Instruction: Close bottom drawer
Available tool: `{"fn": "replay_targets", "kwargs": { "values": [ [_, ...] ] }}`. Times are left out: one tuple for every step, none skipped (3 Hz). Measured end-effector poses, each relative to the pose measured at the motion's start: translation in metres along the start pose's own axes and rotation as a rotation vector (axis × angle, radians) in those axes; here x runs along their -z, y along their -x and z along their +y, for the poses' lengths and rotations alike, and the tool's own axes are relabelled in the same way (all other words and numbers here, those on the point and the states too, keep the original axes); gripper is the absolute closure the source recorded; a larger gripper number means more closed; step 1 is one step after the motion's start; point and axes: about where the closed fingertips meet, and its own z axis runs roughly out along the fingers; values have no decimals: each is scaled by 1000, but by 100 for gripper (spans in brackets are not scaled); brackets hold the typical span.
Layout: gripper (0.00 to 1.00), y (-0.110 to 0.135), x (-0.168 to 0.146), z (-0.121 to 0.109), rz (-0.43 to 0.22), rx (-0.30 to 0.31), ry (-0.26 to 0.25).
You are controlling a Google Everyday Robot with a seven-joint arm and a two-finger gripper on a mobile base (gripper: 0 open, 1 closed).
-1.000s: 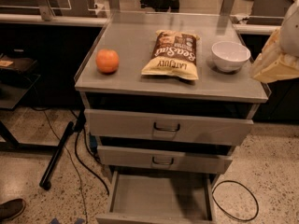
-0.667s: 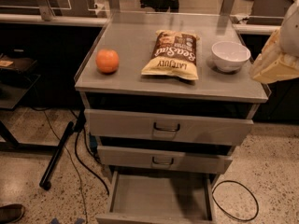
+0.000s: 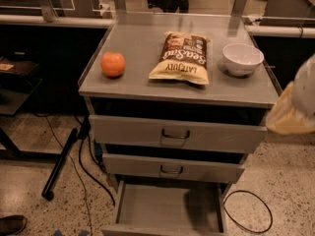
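Observation:
The grey cabinet (image 3: 177, 90) has three drawers. The bottom drawer (image 3: 162, 208) is pulled far out, showing its plain grey tray; its front runs along the lower edge of the view and its handle is out of view. The middle drawer (image 3: 172, 168) and the top drawer (image 3: 174, 134) stand slightly out, each with a small dark loop handle. My gripper (image 3: 294, 109) appears as a blurred white and tan shape at the right edge. It is level with the top drawer, to the right of the cabinet, and touches nothing.
On the cabinet top lie an orange (image 3: 112, 64), a brown snack bag (image 3: 181, 58) and a white bowl (image 3: 242, 59). A black cable loop (image 3: 248, 211) lies on the floor at the right. A dark pole (image 3: 61, 163) leans at the left, and a shoe (image 3: 11, 224) is at the bottom left.
My gripper at the right edge has moved down, from beside the cabinet top to the level of the top drawer. The drawers and the things on top have not moved.

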Motion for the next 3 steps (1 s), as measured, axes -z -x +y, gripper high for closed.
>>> {"fn": "replay_targets", "kwargs": {
  "values": [
    [100, -34, -54, 44, 61, -59, 85],
    [100, -66, -120, 95, 134, -106, 206],
    [100, -66, -120, 95, 134, -106, 206]
  ]
}}
